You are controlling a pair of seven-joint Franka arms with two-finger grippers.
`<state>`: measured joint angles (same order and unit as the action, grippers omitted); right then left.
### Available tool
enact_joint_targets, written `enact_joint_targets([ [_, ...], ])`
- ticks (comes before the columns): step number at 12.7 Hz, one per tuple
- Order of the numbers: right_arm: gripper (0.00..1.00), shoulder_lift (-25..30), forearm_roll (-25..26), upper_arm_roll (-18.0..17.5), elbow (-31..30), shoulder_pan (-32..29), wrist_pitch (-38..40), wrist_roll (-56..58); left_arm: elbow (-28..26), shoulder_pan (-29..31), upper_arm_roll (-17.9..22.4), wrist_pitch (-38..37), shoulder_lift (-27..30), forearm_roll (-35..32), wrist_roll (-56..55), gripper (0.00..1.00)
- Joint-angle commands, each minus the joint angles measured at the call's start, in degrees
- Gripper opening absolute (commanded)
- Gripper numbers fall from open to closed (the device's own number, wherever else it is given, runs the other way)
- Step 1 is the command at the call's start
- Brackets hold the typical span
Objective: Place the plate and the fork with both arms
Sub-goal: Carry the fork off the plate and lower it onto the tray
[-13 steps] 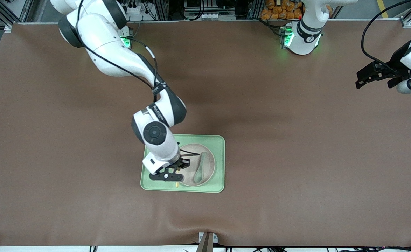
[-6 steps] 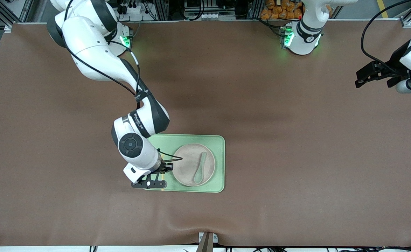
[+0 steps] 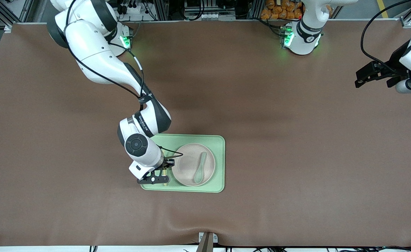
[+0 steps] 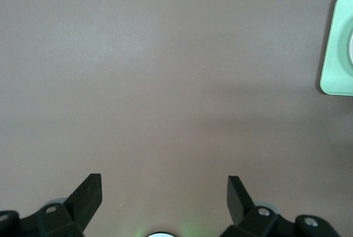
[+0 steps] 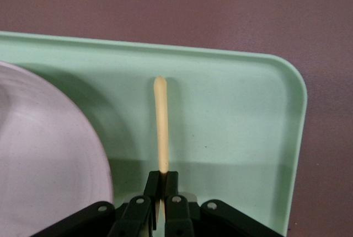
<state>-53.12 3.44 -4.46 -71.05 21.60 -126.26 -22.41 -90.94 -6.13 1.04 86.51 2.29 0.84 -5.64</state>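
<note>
Since a second ago my right arm has swung off the plate [image 3: 193, 164] toward its own end of the tray [image 3: 216, 140], overshot the rim, and come back in, so the right hand [image 3: 164, 174] now hangs low over the bare strip of tray just beside the plate. Its fingers are clamped on the fork [image 5: 160, 124]; in the right wrist view the pale-yellow handle sticks straight out from between them, with the plate's edge alongside and the tray's rounded corner near. I cannot tell whether the fork touches the tray yet. The plate already sits in the tray, with a grey-green spoon [image 3: 200, 168] lying in it.

My left hand [image 3: 375, 75] waits high over the tabletop [image 3: 296, 140] at the left arm's end, fingers wide apart and empty.

I judge this to be the fork-placing step, near its end. Next I would ease the right hand down until the fork lies flat on the tray beside the plate, let the fingers part, and lift straight up so the fork is not dragged against the plate
</note>
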Motion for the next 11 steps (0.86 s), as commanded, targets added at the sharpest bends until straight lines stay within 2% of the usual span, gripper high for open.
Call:
enact_joint_targets([
  [1, 0.00, 4.2, -0.1, -0.8, -5.9, -2.5, -0.5, 3.7, 0.2, -0.5, -0.2, -0.4, 0.3, -1.0, 0.2, 1.00],
  [5, 0.00, 4.0, -1.1, -1.9, -6.0, -4.0, -0.7, 4.0, 0.2, -0.7, -0.3, -0.3, 0.1, -1.0, -0.3, 1.00],
  [8, 0.00, 4.2, -4.9, -2.2, -6.0, -4.8, -0.6, 4.2, 0.1, -0.6, -0.4, -0.3, 0.1, -0.9, -0.3, 1.00],
  [11, 0.00, 5.2, -6.3, -2.7, -7.7, -6.3, -1.0, 5.8, 0.1, -0.6, -0.4, -0.3, 0.1, -0.9, -0.3, 1.00],
])
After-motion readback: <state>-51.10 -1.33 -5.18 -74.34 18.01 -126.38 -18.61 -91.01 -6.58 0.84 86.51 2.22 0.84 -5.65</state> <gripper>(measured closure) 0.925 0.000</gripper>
